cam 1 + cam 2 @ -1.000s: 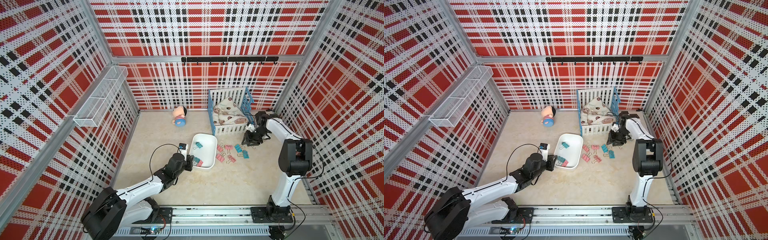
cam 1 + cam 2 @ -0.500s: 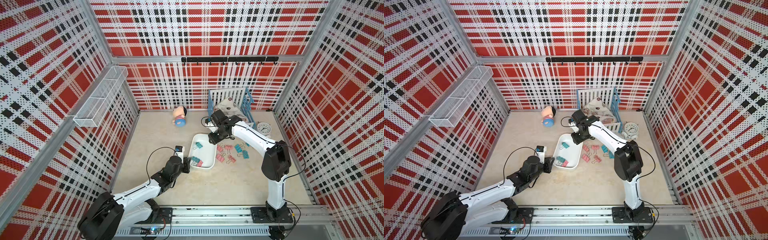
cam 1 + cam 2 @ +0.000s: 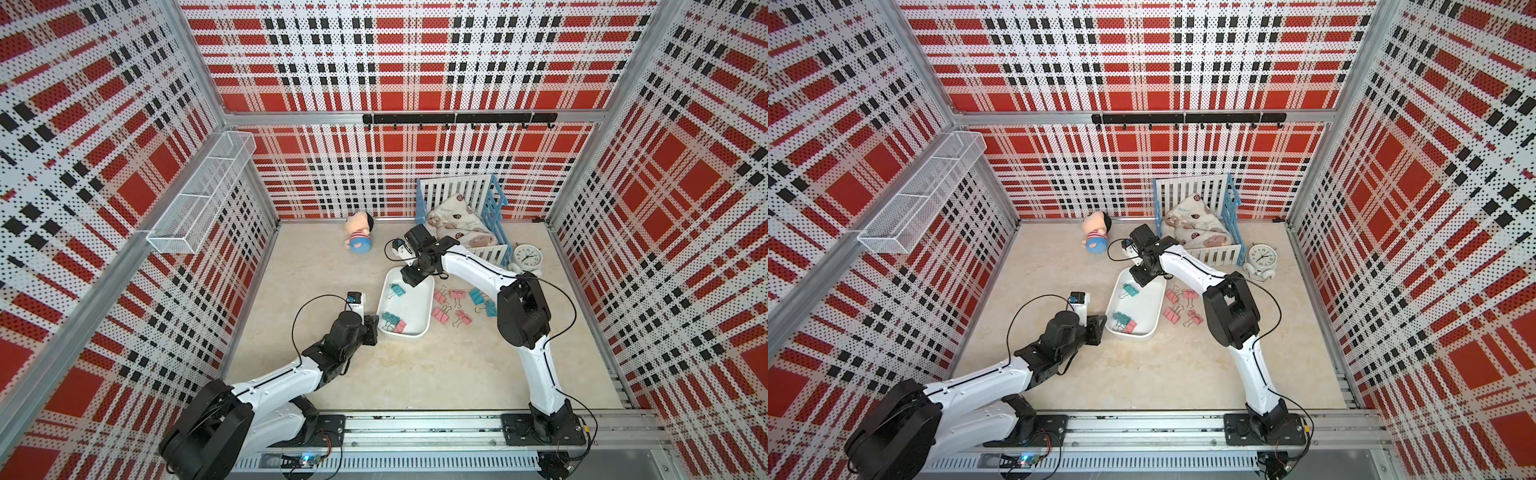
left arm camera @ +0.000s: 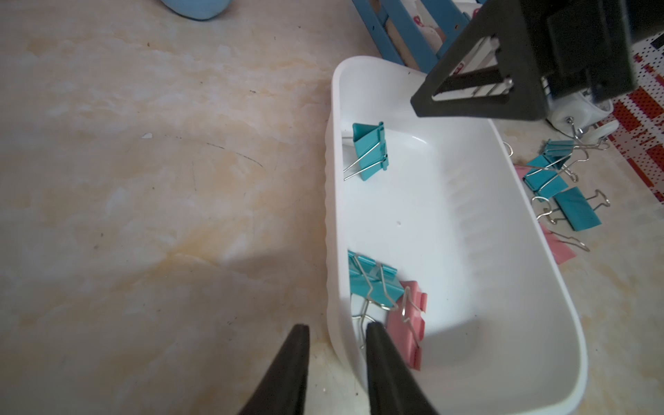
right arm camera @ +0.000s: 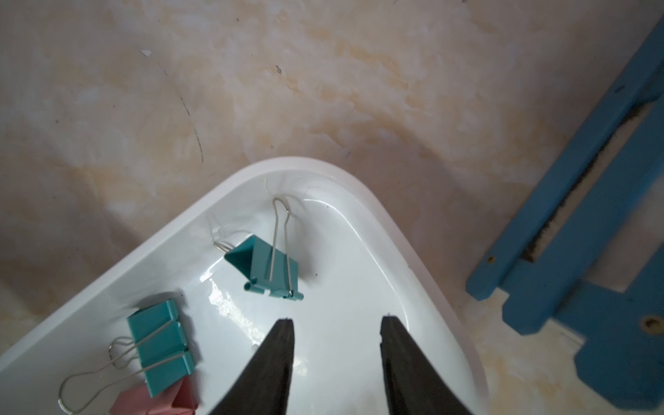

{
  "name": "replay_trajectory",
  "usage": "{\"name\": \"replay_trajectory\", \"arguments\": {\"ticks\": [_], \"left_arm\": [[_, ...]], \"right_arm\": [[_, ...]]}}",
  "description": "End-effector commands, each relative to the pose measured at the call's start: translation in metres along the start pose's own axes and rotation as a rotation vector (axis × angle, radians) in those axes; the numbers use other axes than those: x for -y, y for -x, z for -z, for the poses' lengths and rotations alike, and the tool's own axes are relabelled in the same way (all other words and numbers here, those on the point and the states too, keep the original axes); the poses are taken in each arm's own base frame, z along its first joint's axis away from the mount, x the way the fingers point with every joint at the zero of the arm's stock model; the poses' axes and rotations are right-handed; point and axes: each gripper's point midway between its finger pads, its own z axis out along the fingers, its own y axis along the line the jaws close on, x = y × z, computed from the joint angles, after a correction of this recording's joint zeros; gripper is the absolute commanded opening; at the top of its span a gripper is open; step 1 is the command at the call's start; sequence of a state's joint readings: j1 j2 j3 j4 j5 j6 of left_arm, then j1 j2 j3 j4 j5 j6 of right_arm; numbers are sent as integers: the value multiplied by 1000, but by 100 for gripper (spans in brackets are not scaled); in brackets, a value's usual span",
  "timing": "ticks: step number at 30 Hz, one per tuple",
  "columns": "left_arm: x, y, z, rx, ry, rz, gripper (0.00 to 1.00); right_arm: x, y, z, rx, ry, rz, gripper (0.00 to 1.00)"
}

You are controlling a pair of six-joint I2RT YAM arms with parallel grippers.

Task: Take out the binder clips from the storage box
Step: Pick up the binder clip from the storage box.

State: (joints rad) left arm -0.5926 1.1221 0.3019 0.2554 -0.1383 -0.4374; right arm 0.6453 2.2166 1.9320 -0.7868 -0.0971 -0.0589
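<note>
Centrally, the shallow white plastic storage box [image 3: 415, 299] lies on the beige floor. The black left gripper [image 4: 336, 328] straddles its near wall, 1 finger inside and 1 outside, narrowly apart, probably to steady it; whether it actually pinches I cannot tell. The black right gripper [image 5: 336, 319] hangs half-spread and empty over the far end, likely lining up on the lone teal binder clip [image 5: 267, 267]. A teal-and-pink cluster [image 4: 381, 287] sits at the near end, and the removed clips [image 3: 439, 313] lie just beside the box.

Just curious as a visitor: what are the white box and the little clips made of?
The storage box looks like glossy moulded plastic: smooth, rounded, with bright reflections. The binder clips seem painted folded metal, with bare shiny wire handles.
</note>
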Motion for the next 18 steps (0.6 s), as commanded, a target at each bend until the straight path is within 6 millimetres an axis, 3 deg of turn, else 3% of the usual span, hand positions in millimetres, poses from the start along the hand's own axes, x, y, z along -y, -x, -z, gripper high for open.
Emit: {"name": "replay_trajectory", "arguments": {"ticks": [1,18], "left_arm": [[3,11,-4,20,-17,12,36],[4,14,-14,6,-37,18,36]], "right_arm": [[-14,6,-11,18,63,43,47],[-33,1,-25,5,146,89,47]]}}
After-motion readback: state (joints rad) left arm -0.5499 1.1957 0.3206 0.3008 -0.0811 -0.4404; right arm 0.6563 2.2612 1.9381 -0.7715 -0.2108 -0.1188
